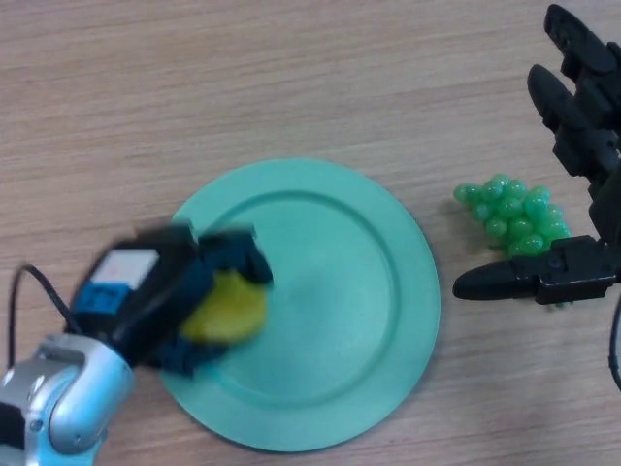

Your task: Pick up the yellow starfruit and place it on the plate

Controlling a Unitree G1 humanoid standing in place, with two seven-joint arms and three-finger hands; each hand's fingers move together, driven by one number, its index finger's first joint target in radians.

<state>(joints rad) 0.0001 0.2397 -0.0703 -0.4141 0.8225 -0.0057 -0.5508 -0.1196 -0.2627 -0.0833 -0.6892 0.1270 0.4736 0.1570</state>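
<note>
The yellow starfruit (228, 309) is held in my left hand (165, 301), whose fingers are curled round it. The hand and fruit hover over the left part of the green plate (359, 301), which lies in the middle of the wooden table. Part of the fruit is hidden by the fingers. My right hand (572, 146) shows at the right edge, open, with fingers straight and the thumb stretched toward the plate.
A bunch of green grapes (514, 216) lies on the table right of the plate, between the right hand's thumb and fingers, not gripped. The wooden table (243, 78) extends beyond the plate.
</note>
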